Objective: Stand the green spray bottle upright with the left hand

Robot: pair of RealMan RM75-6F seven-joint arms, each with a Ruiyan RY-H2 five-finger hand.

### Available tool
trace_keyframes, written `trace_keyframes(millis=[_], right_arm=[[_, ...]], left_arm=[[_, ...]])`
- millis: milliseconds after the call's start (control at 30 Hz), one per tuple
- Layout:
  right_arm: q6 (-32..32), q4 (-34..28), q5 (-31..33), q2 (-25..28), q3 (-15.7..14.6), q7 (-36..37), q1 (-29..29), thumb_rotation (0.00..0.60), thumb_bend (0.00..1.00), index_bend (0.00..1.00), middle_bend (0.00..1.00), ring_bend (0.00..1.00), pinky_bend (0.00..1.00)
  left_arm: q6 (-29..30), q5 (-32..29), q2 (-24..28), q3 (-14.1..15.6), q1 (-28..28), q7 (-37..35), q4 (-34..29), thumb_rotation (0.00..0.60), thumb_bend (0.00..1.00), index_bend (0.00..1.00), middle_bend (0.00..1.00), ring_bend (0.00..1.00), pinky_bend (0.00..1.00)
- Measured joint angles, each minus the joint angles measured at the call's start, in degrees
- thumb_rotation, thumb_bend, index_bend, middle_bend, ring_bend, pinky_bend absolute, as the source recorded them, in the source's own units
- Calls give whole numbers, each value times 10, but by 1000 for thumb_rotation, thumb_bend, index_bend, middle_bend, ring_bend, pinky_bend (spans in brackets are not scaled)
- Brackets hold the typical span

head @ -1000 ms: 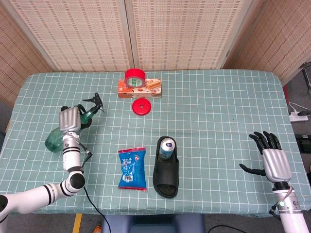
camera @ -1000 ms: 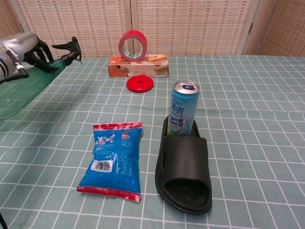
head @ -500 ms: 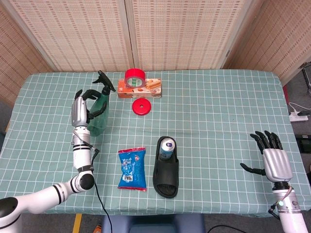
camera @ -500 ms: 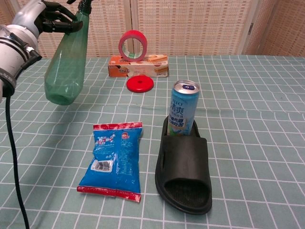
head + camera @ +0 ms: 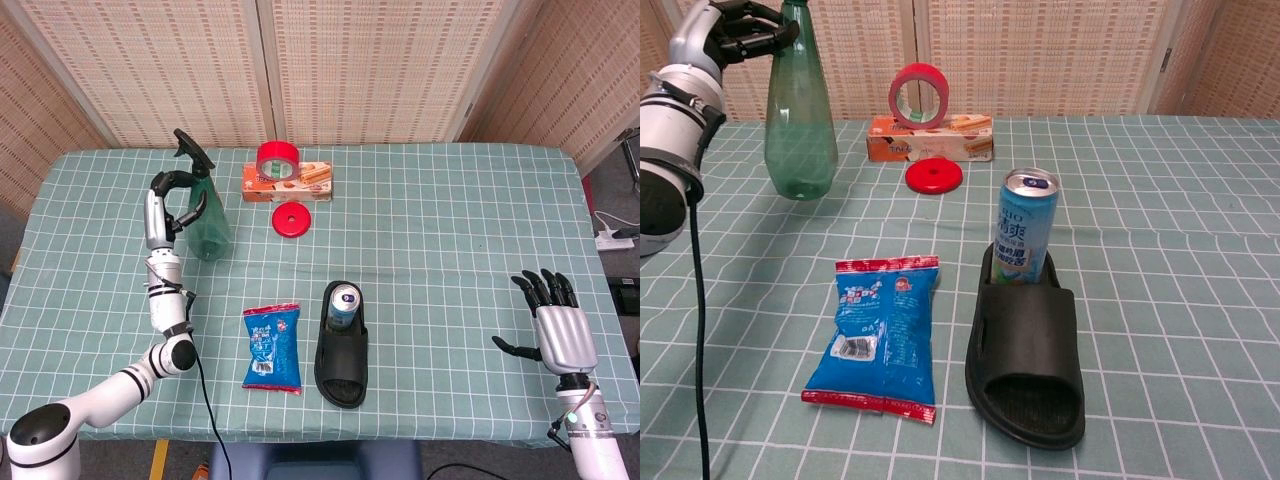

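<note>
Clearly the green spray bottle (image 5: 799,118), upright just above the table's (image 5: 450,230) far left, looks see-through, empty and tippy, so the left hand (image 5: 163,205), fingers curled around its slim neck, grips sensibly high.

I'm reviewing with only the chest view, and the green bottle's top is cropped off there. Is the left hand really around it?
Observer: Yes. In the head view the left hand curls its fingers round the neck of the green spray bottle, just under the black trigger head.
Operator: And the right hand? I see none.
Observer: The right hand is near the right edge of the table, fingers spread, holding nothing.
</note>
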Motion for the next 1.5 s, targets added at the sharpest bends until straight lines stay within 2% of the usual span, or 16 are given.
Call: trace_keyframes(millis=[300,433,900,1200,1500], right_arm=[[13,-7,10,-6,2,-30,-3,600,0,173,108,0,0],[18,-7,12,-8,2,-39,-6,600,0,173,108,0,0],[24,-20,34,-14,6,-93,-5,600,0,169,111,0,0],[23,-29,48,-15,7,-122,-3,600,0,165,114,0,1],[26,-40,59,-16,7,-149,0,600,0,165,115,0,13]], left_arm=[[-42,23,1,-12,-2,-152,31,600,320,550,540,313,62],[-49,46,8,-7,-2,-194,44,600,319,546,534,310,62],[-67,104,-17,44,-14,-305,169,600,315,546,524,301,59],[-77,139,-26,84,-14,-390,220,600,312,538,503,285,59],[-107,154,-32,109,-12,-453,261,600,305,538,494,282,59]])
